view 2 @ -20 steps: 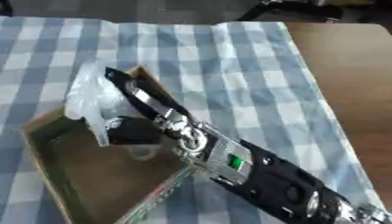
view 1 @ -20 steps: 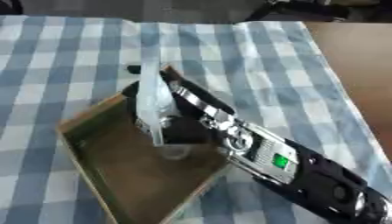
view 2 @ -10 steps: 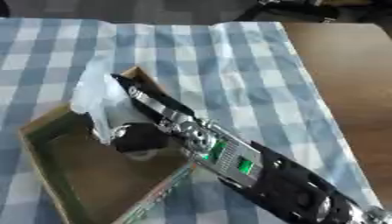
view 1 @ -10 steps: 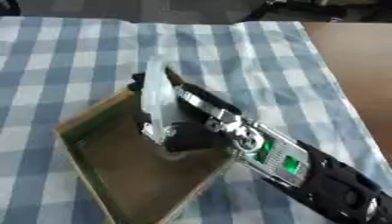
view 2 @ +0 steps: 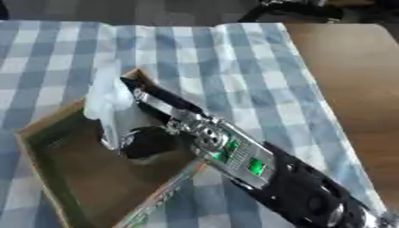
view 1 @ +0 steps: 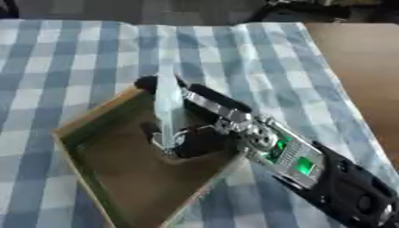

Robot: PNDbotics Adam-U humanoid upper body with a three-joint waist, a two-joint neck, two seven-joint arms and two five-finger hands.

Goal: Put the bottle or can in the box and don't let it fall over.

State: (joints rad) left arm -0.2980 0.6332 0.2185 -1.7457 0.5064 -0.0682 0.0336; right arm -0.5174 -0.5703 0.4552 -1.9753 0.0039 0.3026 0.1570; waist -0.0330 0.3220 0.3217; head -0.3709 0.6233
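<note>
Sinking lower into the box (view 1: pixel 93 156) since a second ago: bottle (view 1: pixel 168 113) standing upright near its far corner, right hand (view 1: pixel 199 140) opening round it to let it go.

1. One clear plastic bottle (view 1: pixel 168 109) is standing upright inside the box.
2. One open cardboard box (view 1: pixel 86 153) is sitting on the cloth, with the bottle as the single item in it.
3. One robot hand (view 1: pixel 204 133), the right, is reaching into the box, fingers opening round the bottle.
4. One blue-and-white checked cloth (view 1: pixel 78 58) is covering most of the worktop (view 2: pixel 351 71).
5. One brown worktop is showing bare along the right side.
</note>
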